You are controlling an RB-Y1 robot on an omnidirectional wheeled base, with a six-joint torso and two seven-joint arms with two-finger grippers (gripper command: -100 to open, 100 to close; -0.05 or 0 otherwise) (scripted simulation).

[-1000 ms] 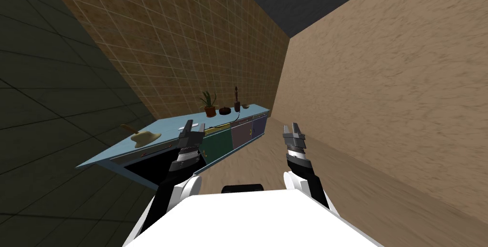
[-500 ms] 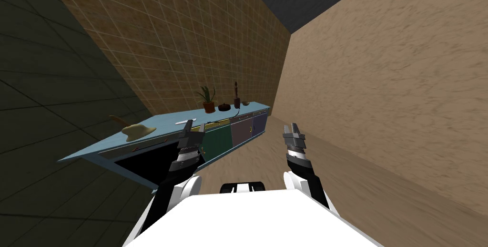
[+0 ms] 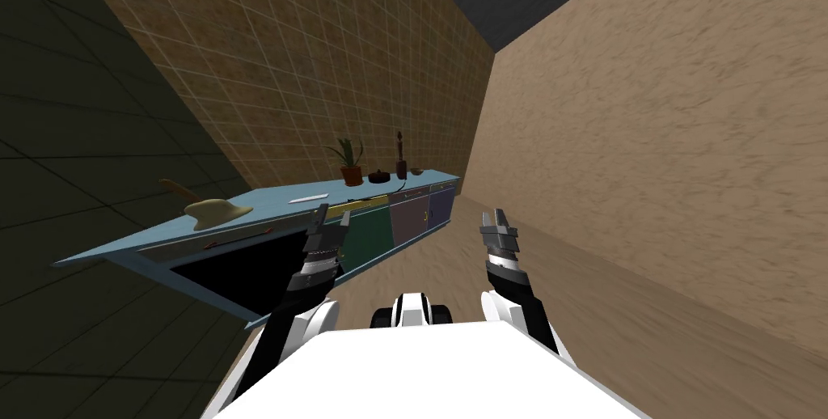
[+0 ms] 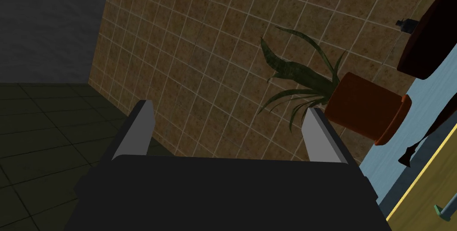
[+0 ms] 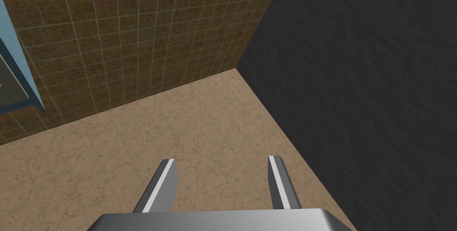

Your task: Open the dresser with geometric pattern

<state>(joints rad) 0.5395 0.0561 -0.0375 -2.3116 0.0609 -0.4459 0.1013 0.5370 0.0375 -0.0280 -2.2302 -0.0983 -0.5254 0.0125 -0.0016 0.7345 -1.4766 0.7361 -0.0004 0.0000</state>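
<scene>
My left tool sits right in front of the dresser, which runs along the wall. On top, past the tool and slightly right: potted plant, then bowl, then figurine. The right tool is well off to the right, over floor.

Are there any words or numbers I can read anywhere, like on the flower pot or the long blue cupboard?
None: no word, number or sign can be read in any view.
The plant pot is plain reddish brown.
The dresser has a plain light blue top and plain coloured fronts.
A flat white thing on it is too small to tell if it bears print.
The tiled wall has only grid lines.
</scene>
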